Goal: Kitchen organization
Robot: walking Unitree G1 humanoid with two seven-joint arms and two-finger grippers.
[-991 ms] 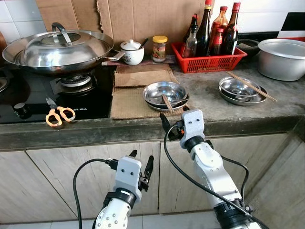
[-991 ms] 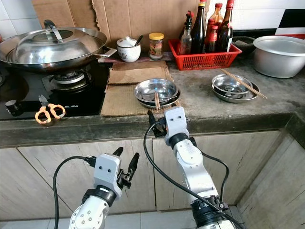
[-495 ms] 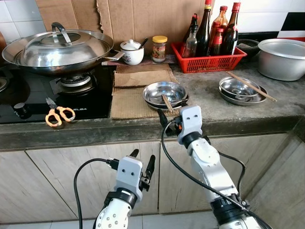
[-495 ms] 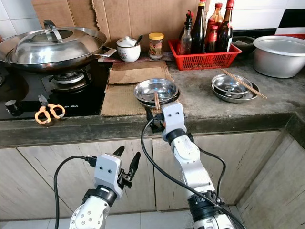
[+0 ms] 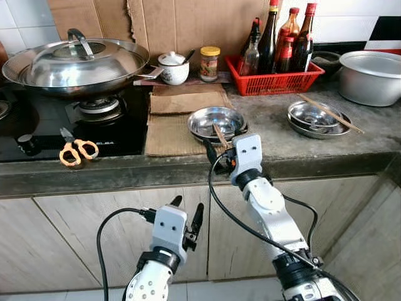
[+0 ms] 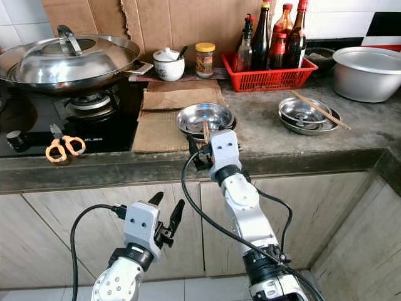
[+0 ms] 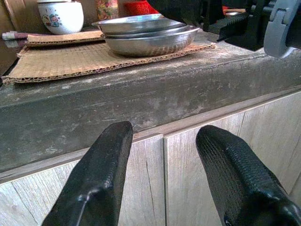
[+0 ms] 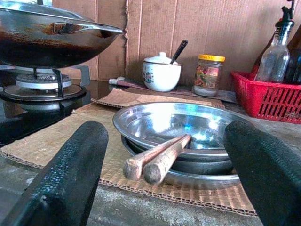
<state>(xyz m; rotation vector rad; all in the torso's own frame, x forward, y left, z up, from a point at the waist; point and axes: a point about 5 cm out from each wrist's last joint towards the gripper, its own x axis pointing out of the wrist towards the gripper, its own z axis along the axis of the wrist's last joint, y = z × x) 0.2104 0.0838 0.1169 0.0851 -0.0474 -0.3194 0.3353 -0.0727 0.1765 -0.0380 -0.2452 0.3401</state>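
A pair of chopsticks [image 8: 157, 157] rests in the stacked steel dishes [image 5: 216, 121] on a cardboard mat [image 5: 172, 133] at the table [image 5: 282, 150] edge. The right pincer [image 5: 220, 152] — wide open, empty — has moved closer, straddling their near ends. The left pincer [image 5: 187, 219] hangs open below.

Several chopsticks [image 8: 157, 158], two stacks of steel dishes [image 5: 216, 120], one wok [image 5: 75, 66], one scissors [image 5: 76, 151].

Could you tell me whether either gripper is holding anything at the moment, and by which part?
Nothing is held. The right gripper is open at the ends of the chopsticks resting on the steel bowls; the left gripper hangs open below the counter.
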